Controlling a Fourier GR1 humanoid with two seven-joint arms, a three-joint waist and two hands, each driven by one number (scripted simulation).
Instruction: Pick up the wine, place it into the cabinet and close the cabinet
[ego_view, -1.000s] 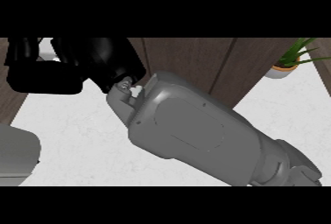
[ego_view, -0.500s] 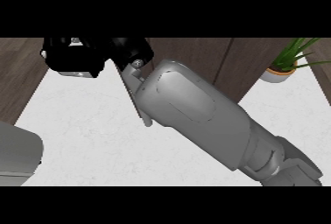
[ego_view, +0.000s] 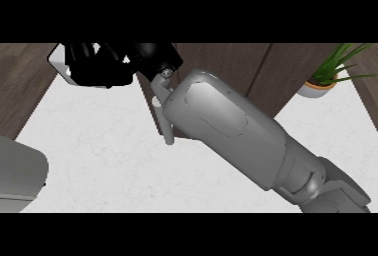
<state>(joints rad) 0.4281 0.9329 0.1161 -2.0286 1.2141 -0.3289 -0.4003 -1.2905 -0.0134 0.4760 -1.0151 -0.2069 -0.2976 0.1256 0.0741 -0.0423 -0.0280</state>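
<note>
Wine unseen, orientation unknowable; right hand (ego_view: 111, 62) at cabinet (ego_view: 221, 60), grasp indiscernible.

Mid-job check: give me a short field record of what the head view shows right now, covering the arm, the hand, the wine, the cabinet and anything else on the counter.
arm: grey forearm runs from lower right up to upper left
right hand: black hand at the view's top left, against the wood panels; finger pose cannot be told
left hand: not in view
wine: not visible
cabinet: dark wood panels along the top; a grey bar handle shows beside the forearm; open or closed cannot be told
counter: white marbled top
other: potted plant at upper right; grey object at left edge
</note>
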